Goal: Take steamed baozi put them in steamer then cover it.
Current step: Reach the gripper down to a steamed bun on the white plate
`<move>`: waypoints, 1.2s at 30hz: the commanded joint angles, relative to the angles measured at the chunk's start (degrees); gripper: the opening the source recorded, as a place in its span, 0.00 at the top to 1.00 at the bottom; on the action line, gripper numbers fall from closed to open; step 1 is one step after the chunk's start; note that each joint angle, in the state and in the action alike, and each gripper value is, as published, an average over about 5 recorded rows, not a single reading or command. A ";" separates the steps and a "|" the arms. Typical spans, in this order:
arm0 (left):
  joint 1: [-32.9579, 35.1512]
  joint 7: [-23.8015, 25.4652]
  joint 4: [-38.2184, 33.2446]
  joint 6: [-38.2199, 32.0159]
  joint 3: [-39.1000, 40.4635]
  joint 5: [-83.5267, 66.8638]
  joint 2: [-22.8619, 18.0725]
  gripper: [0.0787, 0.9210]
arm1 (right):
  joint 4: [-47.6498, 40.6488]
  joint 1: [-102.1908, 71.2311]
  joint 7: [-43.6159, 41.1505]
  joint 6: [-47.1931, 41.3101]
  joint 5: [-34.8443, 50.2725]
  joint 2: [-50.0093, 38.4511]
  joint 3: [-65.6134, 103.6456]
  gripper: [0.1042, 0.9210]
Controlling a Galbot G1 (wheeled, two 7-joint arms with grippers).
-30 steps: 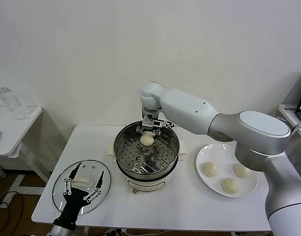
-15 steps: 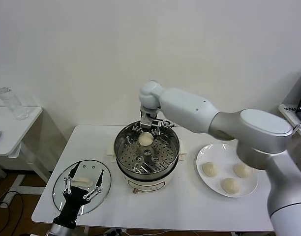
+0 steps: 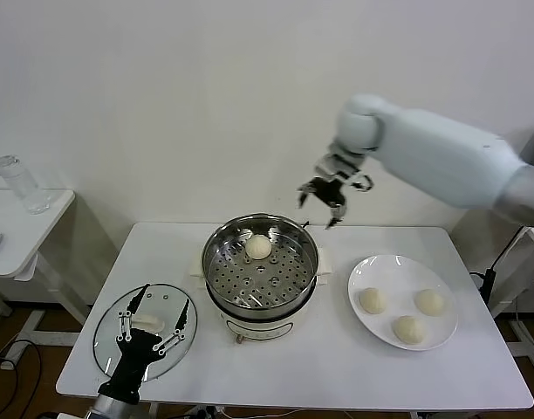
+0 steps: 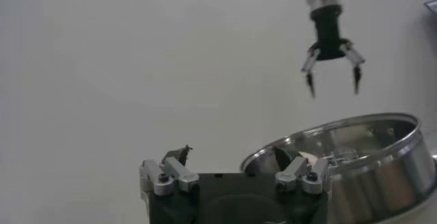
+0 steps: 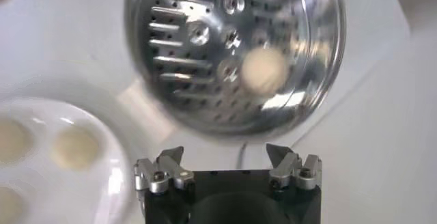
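- The steamer (image 3: 261,272) is seen at the middle of the table (image 3: 337,367), uncovered, with its perforated tray exposed.
- One baozi (image 3: 259,247) is seen on the tray, toward the far side of the pot; it also shows as a pale blur in the right wrist view (image 5: 263,67).
- Three more baozi are held by the white plate (image 3: 365,271) to the steamer's right: one (image 3: 372,300) nearest the steamer, one (image 3: 429,301) farther right, one (image 3: 408,328) nearest the front.
- The cover (image 3: 145,331) is laid flat on the table, to the steamer's front left, apart from it.
- The right gripper (image 3: 327,202) is held in the air above and behind the steamer's right rim, pointing down; its jaws are spread wide and nothing is gripped.
- The left gripper (image 3: 151,326) is poised over the cover near the table's front left edge, jaws spread wide and well clear of the white handle.
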 commanded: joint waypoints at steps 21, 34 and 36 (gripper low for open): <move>-0.39 -0.09 1.67 -0.38 -0.29 0.32 -1.00 0.12 | -1.16 -17.79 11.18 -10.56 4.67 -8.51 -4.87 0.12; -1.37 -0.12 1.97 -0.12 -2.10 -0.23 -1.30 0.12 | -5.62 -20.81 14.87 -10.57 3.70 -3.69 -2.96 0.12; -1.31 -0.12 2.00 -0.16 -2.06 -0.23 -1.32 0.12 | -5.92 -21.04 14.67 -10.56 3.49 -3.10 -2.89 0.12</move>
